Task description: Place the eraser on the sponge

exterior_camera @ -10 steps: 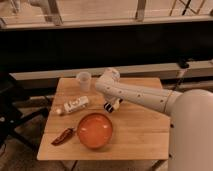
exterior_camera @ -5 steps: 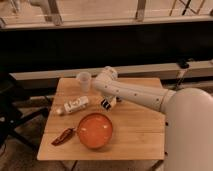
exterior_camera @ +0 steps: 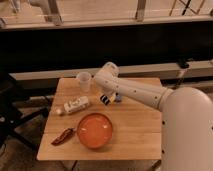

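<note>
While hanging low over the middle of the wooden table (exterior_camera: 135,140), ends the white arm (exterior_camera: 140,94) as a gripper claw (exterior_camera: 108,97), close over both task things. Cannot tell how far open, but apparently clamped on the eraser.

Just right of the claw, a sliver of light blue, taken for the sponge (exterior_camera: 119,98), mostly hidden under the arm. Right at the claw's tip, a black-and-white speck, taken for the eraser (exterior_camera: 105,99). Cannot say whether touching, stacked or merely side by side. Fits an eraser about to be set down, not one already lying at the sponge.

Risks, as a judgement:
- Landing on the sponge's edge rather than its middle, with so little of the pad in sight, then tipping off the soft rim onto bare wood.
- Dragging the light pad sideways through a brush of the claw.
- Clinging to the claw on release and lifting away again.

Around, largest down:
- orange-red bowl (exterior_camera: 95,131), nearer the camera than the claw and a little left, apart
- white bottle (exterior_camera: 76,105), lying on its side left of the claw, near
- clear cup (exterior_camera: 84,80), behind and left of the claw
- dark red pepper-like thing (exterior_camera: 62,136), far left and forward, well apart

Nothing seen between claw and sponge. Bottle and cup at risk only on a leftward swing.
</note>
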Action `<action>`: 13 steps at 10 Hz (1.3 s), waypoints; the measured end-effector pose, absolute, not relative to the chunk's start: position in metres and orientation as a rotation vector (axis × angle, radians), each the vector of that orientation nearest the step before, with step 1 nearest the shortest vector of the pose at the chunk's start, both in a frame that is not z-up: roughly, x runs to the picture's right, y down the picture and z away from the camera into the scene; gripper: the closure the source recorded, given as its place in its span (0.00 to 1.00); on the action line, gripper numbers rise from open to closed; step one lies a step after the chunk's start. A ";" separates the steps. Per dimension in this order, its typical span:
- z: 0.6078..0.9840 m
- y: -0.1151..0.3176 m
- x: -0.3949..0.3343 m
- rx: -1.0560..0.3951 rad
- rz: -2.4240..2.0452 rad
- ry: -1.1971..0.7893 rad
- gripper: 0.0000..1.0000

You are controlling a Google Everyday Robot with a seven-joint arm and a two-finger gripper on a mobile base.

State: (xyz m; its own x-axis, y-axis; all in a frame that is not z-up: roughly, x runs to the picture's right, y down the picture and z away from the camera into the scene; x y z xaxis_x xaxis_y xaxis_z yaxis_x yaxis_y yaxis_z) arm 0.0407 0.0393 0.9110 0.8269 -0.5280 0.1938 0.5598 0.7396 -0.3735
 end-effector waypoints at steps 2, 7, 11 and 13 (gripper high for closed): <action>0.919 0.032 0.051 -0.434 -0.578 -0.067 1.00; 0.940 0.027 0.068 -0.447 -0.561 -0.035 1.00; 0.961 0.035 0.075 -0.473 -0.558 -0.020 0.95; 0.966 0.039 0.079 -0.492 -0.559 -0.022 0.76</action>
